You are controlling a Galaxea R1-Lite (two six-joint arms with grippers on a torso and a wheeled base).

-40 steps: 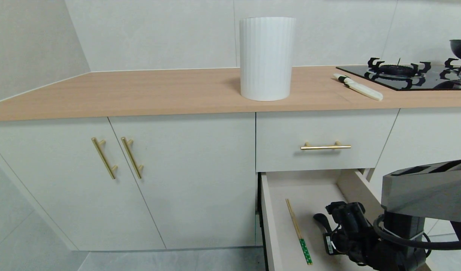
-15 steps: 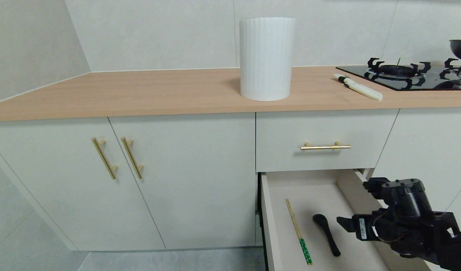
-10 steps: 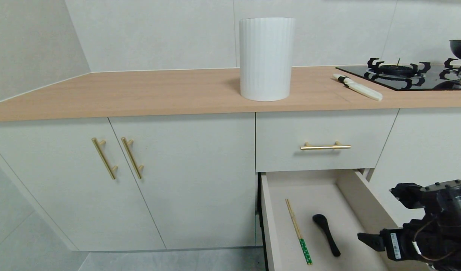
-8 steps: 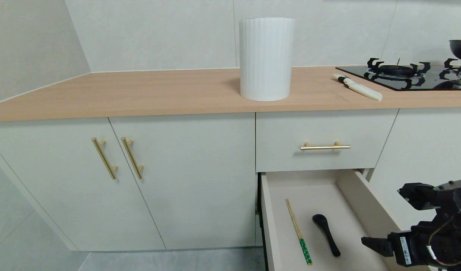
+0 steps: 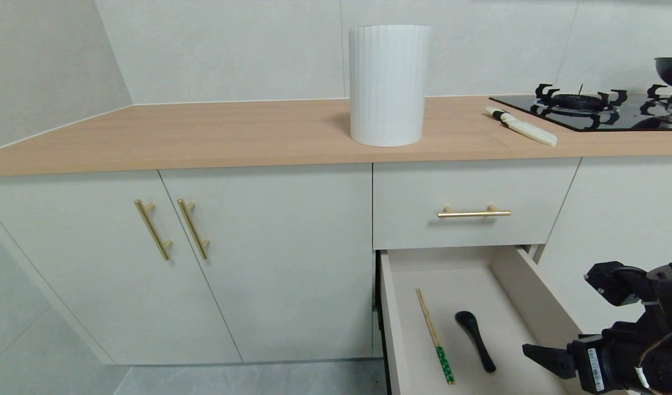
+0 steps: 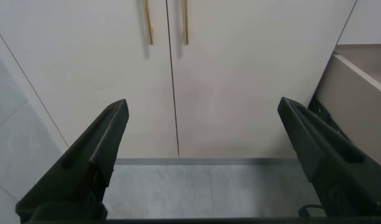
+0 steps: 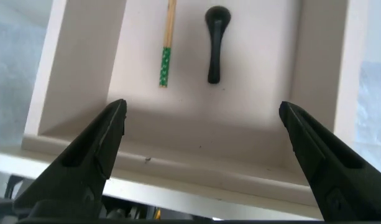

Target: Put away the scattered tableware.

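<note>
Low at left, before the pale cabinet doors (image 6: 240, 74), my left gripper (image 6: 202, 106) gapes wide. Open white drawer (image 5: 525, 299): green-tipped wooden chopsticks (image 5: 435, 343), short black spoon (image 5: 474, 339) just right, not touching. My right gripper (image 7: 202, 106) spread wide over its near end.

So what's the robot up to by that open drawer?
It's putting tableware away. Chopsticks and a black spoon lie in the open drawer, and the right gripper hangs open over the drawer's front. A knife lies on the counter beside the stove, not yet stowed. The left gripper, open too, faces the cabinet doors.
</note>
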